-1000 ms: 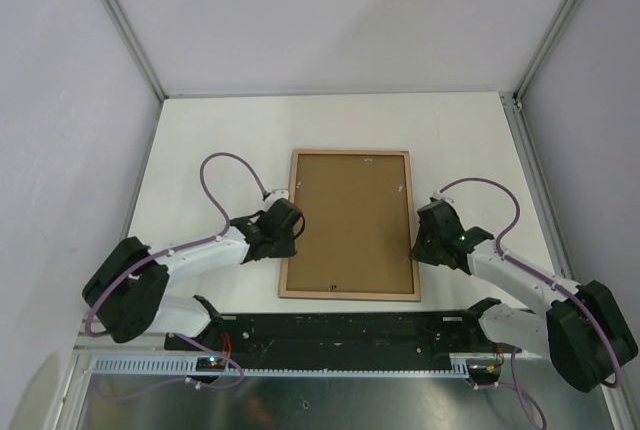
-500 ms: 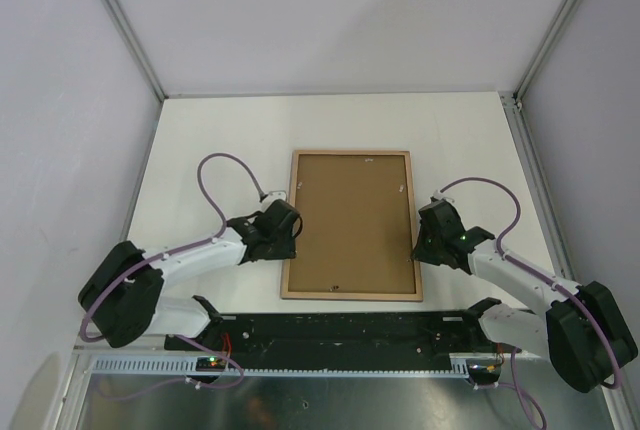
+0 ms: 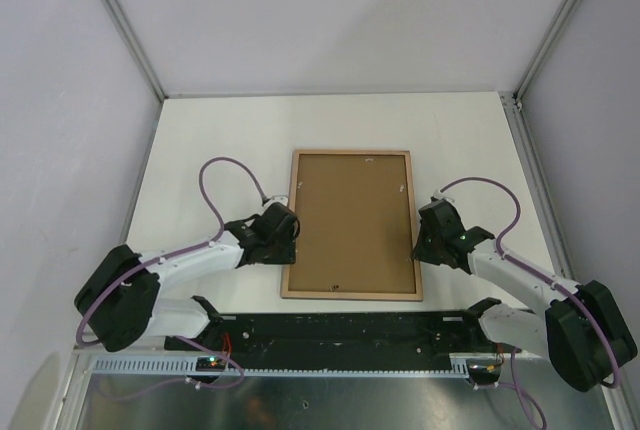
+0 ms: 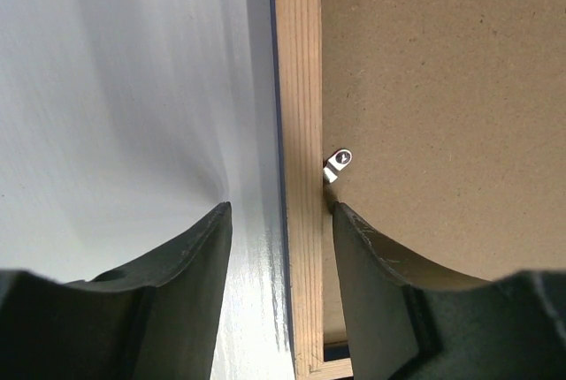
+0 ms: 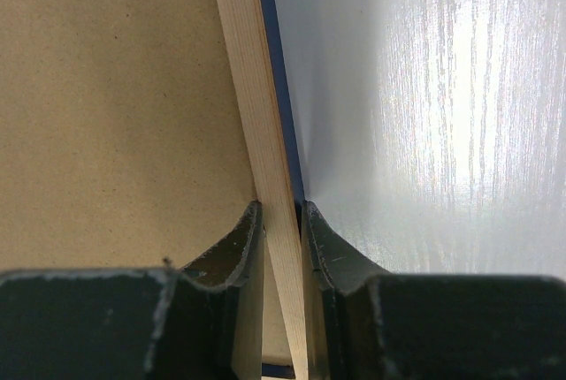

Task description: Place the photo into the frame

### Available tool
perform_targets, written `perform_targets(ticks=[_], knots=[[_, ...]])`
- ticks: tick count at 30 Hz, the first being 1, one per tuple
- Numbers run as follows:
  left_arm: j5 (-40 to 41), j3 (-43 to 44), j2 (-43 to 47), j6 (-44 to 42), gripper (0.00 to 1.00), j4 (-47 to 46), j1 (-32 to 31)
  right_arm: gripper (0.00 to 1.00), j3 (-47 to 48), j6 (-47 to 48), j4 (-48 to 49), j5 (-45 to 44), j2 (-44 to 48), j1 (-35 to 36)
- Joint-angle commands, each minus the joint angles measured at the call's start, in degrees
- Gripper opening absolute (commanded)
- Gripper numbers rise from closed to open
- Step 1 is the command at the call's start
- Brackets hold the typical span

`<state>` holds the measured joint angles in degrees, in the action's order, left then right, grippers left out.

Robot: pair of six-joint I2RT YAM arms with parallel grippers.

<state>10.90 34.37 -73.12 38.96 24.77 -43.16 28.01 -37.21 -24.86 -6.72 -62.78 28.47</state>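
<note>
The frame [image 3: 291,220] lies back side up on the white table, its light wood edge around the brown backing board [image 3: 350,220]. The photo is hidden. My left gripper [image 3: 286,237] is open and straddles the frame's left edge [image 4: 299,88]. One finger [image 4: 177,283] is over the table, the other over the board beside a small metal tab [image 4: 337,165]. My right gripper [image 3: 420,240] is shut on the frame's right edge [image 5: 248,71], which is pinched between its fingertips [image 5: 281,208]. A thin navy strip shows along the frame's outer side.
White table [image 3: 220,140] lies all round the frame, with grey walls at the left, back and right. A black rail with the arm bases [image 3: 340,330] runs along the near edge. Purple cables loop beside both wrists.
My left gripper has slid a little toward the near side along the frame's left edge. The right gripper and the frame have stayed put.
</note>
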Motion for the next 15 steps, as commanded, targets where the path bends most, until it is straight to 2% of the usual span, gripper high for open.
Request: perform_targets(ticks=[1,15], knots=[[0.0,0.1,-1.3,-0.5,0.54,-2.6,-0.1,0.0,0.0,-0.8,0.9,-2.2,-0.5,-0.5],[3.9,3.1,-6.7,0.6,0.5,-4.1,-0.1,0.0,0.0,-0.7,0.4,-2.1,-0.3,-0.2]])
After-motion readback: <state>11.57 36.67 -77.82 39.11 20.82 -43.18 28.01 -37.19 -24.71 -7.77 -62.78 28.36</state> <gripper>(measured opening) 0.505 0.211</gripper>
